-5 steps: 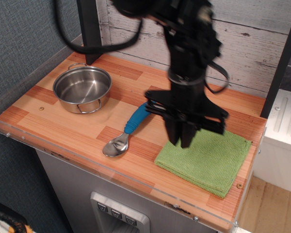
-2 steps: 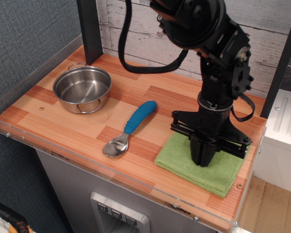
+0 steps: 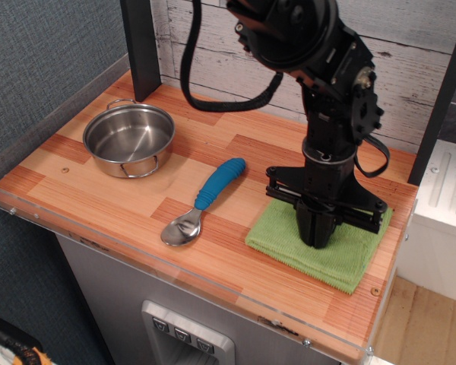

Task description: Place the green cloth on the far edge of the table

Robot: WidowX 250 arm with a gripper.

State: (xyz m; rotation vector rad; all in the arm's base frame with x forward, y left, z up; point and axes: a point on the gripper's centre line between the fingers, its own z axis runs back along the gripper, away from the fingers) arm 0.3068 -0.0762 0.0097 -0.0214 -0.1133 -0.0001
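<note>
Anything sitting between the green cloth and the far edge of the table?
Nothing visible. The gripper is down on the green cloth; behind it the table shows bare planks. The spoon and pot lie off to the side.

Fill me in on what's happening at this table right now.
A black robot arm has its gripper pressed down onto the middle of the green cloth, which lies flat near the front right corner of the table. Whether the fingers have pinched the fabric cannot be told from here. The cloth is not yet at the far edge. A steel pot sits at the left, and a blue-handled spoon lies between pot and cloth, both untouched.
</note>
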